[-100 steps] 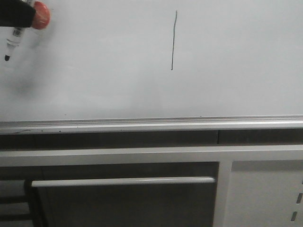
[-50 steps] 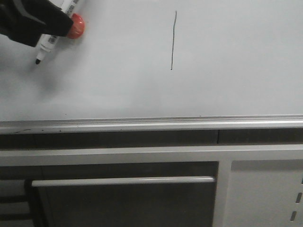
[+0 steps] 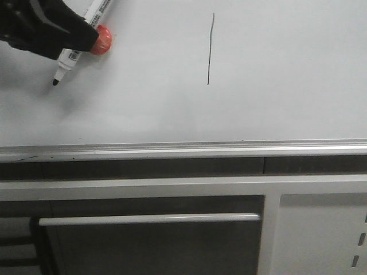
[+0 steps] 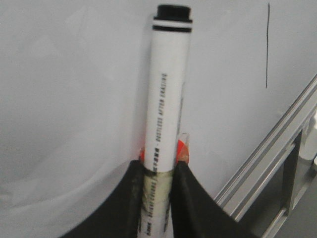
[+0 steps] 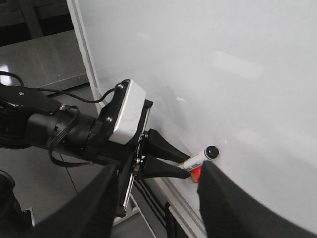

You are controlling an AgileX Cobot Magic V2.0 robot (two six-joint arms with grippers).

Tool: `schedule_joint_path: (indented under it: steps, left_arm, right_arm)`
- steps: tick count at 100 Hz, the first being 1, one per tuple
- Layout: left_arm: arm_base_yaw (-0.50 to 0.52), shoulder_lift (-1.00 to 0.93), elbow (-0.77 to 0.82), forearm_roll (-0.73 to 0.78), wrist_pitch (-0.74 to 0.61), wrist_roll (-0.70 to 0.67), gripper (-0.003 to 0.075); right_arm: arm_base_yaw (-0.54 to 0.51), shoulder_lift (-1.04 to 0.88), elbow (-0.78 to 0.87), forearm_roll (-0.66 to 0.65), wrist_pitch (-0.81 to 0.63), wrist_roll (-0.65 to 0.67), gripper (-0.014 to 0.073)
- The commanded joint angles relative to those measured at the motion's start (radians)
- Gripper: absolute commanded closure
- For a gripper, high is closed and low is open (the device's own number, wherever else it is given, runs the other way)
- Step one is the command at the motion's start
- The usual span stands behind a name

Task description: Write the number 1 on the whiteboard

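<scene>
Whiteboard (image 3: pixel 143 103) bears number 1 (image 3: pixel 210 48); left end effector (image 3: pixel 86 37) grips marker (image 3: pixel 71 54); right end effector (image 5: pixel 153 198) spread, empty

Upper left of the front view, the left gripper (image 3: pixel 74 40) runs off the frame edge, covering the marker's (image 3: pixel 71 50) middle. Marker print (image 4: pixel 159 124) is too small to read; the red piece (image 3: pixel 102 41) is partly hidden.
</scene>
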Motion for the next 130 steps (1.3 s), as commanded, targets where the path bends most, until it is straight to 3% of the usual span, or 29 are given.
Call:
schedule_joint_path:
  steps: [1,47,67,90,114,130]
  left_arm:
    - [0.006,-0.037,-0.037,-0.076,-0.009,-0.051,0.0741]
    - [0.006,-0.189,0.098,-0.076,-0.083,-0.168,0.0741]
    - [0.007,-0.224,0.099,0.000,-0.156,-0.212,0.0741]
    - [0.007,-0.226,0.099,0.285,-0.219,-0.525,0.0741]
    - [0.006,-0.211,0.099,0.695,-0.323,-1.119,0.0741]
    - [-0.009,-0.184,0.099,0.764,-0.327,-1.240,0.0741]
  right_arm:
    - [-0.003,-0.010,-0.025,0.037,-0.046,-0.004,0.0260]
    - [-0.003,-0.010,-0.025,0.036,-0.046,-0.004,0.0260]
    - [-0.003,-0.010,-0.025,0.036,-0.046,-0.004,0.0260]
    - [-0.003,-0.010,-0.025,0.036,-0.046,-0.004,0.0260]
    - [-0.003,-0.010,-0.025,0.036,-0.047,-0.004,0.0260]
    - [-0.003,-0.010,-0.025,0.036,-0.049,-0.004,0.0260]
